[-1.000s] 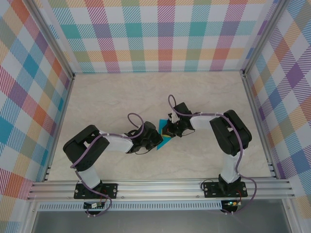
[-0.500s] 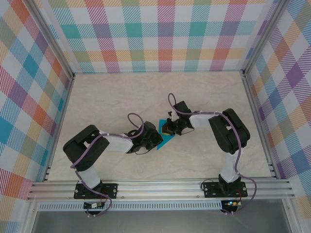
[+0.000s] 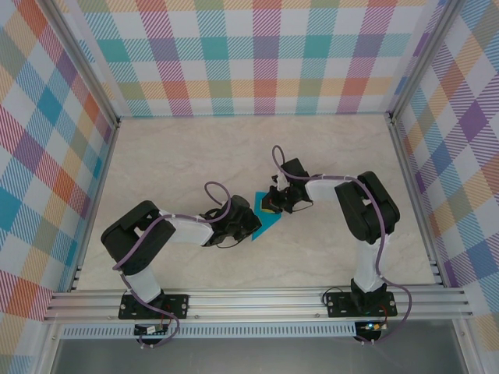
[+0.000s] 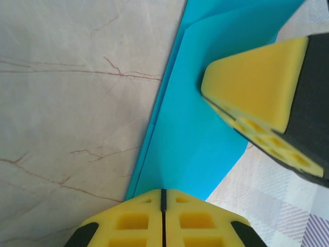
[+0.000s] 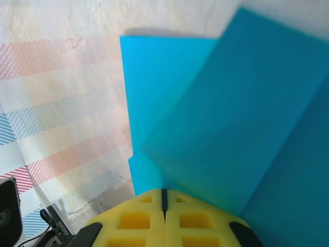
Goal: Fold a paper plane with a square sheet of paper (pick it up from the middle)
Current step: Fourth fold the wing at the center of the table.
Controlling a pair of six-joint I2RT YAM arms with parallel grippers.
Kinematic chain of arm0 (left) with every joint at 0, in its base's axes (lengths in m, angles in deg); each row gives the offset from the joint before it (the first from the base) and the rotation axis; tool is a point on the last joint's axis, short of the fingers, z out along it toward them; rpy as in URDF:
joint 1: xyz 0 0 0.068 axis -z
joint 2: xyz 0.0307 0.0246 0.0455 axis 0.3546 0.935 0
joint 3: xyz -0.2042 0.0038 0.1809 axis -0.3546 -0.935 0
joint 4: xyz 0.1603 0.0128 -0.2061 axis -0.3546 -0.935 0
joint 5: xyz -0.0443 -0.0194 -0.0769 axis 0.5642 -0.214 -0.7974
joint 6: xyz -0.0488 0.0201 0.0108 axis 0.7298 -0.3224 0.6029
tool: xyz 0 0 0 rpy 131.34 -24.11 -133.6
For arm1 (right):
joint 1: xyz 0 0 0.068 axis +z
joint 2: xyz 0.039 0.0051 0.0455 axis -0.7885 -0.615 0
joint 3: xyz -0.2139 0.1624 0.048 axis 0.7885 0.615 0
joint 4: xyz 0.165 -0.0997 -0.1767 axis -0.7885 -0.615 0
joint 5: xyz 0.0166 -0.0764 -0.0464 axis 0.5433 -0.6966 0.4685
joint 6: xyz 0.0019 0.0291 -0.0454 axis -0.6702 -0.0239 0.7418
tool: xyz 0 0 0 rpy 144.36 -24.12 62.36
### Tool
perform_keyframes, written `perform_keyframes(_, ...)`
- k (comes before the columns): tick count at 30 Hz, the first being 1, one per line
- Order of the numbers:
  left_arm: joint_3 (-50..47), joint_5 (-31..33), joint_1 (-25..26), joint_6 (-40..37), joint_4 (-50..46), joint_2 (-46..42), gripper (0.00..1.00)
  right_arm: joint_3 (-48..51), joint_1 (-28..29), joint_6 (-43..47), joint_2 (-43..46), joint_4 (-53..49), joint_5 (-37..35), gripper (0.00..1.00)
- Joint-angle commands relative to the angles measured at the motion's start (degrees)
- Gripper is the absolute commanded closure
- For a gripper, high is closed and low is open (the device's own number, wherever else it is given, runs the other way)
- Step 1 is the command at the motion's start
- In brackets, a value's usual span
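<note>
Mid-table, the square sheet of paper [image 4: 190, 144] runs lengthwise away from the clenched left end effector [image 4: 162, 193] at its end; the clenched right end effector [image 4: 257, 103] presses it farther along.

Bare table [image 3: 195, 148] lies free around the left gripper [image 3: 252, 224] and right gripper [image 3: 267, 209].

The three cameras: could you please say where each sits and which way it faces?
Top external: above and behind the robot, facing down at the table; left gripper and right gripper show.
Left wrist: on the left wrist, facing down onto the paper; own shut fingers, the right gripper's finger.
Right wrist: on the right wrist, facing the paper; own shut fingers.
Shared: the paper.
</note>
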Motion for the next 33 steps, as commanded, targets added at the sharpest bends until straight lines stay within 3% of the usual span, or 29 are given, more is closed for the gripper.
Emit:
perform_keyframes(1, -3.67, 2.36, 0.12, -1.00, -12.53, 2.32, 0.94, -1.39, -2.30, 1.63, -1.98, 0.61, -5.91, 1.00)
perform_keyframes(33, -4.09, 1.02, 0.18, -1.14, -11.74, 3.17, 0.95, -6.23, -10.43, 3.98, -7.76, 0.68, -2.93, 1.00)
